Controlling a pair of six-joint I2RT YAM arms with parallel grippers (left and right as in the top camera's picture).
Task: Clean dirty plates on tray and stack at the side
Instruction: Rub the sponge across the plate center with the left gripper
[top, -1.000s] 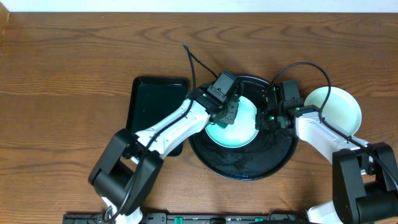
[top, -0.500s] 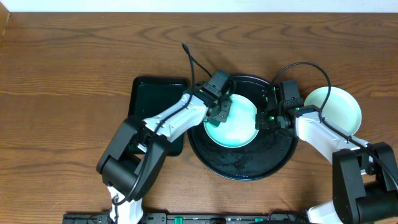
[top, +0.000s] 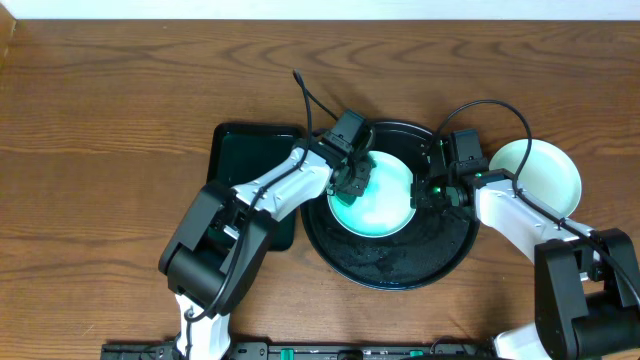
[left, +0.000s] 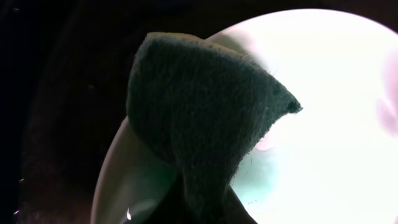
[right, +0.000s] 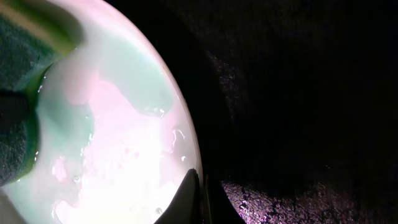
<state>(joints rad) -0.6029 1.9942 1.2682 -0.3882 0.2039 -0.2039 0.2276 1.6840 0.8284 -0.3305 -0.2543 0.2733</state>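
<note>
Overhead, a brown wood-grain worktop (top: 120, 110) fills nearly the whole view. A pale strip runs along its far edge, and nothing more of the room can be seen.

The left hand (top: 355, 183) is clamped narrowly on a dark green sponge (top: 350, 188), which it presses onto the mint plate (top: 385, 200). That plate lies directly under this hand, inside the round tray (top: 400, 268). Beyond the left hand's outer side, just beside the round tray's rim, sits a rectangular tray (top: 245, 165), partly covered by the left arm.

The right hand (top: 425, 190) is closed tight on the mint plate's edge, on the side facing away from the left hand. Behind the right hand, past its wrist, a pale plate (top: 545, 175) rests on the bare worktop just outside the round tray.

Left wrist view: the sponge (left: 199, 118) rises from between the fingers, folded and fibrous. It overlaps the rim of the mint plate (left: 329, 124), which glares white under the light.

Right wrist view: the fingertips (right: 188, 196) meet at the rim of the mint plate (right: 124, 155), whose surface is wet and streaked. The sponge (right: 25, 50) is on the far side of it. The black floor of the round tray (right: 298, 93) glistens with fine specks.
</note>
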